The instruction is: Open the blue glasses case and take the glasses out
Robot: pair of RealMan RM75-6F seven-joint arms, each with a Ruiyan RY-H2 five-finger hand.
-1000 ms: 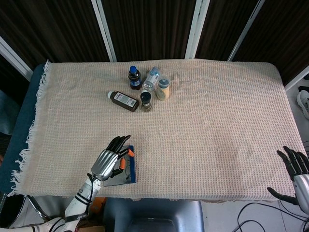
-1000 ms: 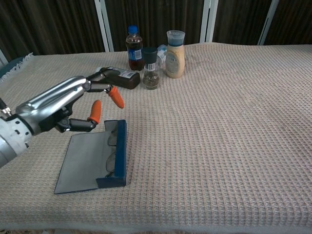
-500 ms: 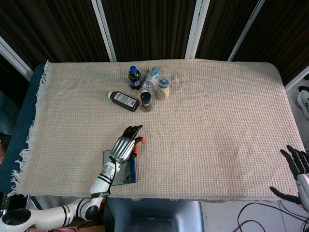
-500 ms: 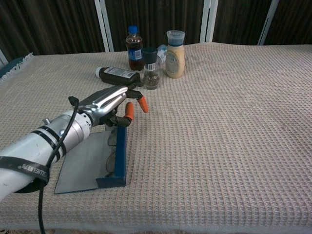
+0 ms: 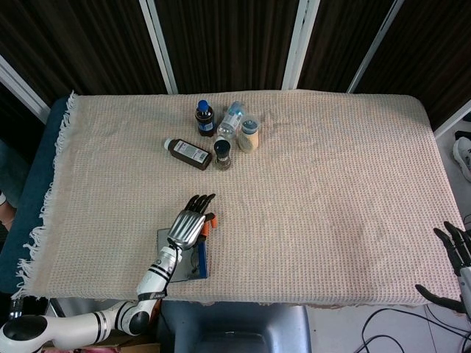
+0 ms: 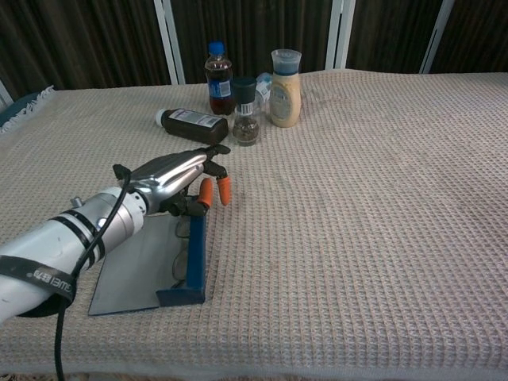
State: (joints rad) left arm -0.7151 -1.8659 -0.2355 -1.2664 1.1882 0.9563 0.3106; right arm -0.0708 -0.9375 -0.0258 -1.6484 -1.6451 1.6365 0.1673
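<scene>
above open blue glasses case (image 6: 171,274), left hand (image 6: 184,178)

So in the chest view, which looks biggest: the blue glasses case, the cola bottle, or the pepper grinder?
1. Blue glasses case, though it lies nearest the camera.
2. Cola bottle.
3. Pepper grinder, only slightly smaller than the bottle.

No writing can be read with any certainty. The dark bottle lying on its side (image 6: 189,124) carries a pale label with print too small to make out. The upright cola bottle (image 6: 217,73) and the small grinder jar (image 6: 245,111) also bear labels, equally illegible. The left arm's black band (image 6: 36,275) shows white lettering, blurred beyond reading.
</scene>
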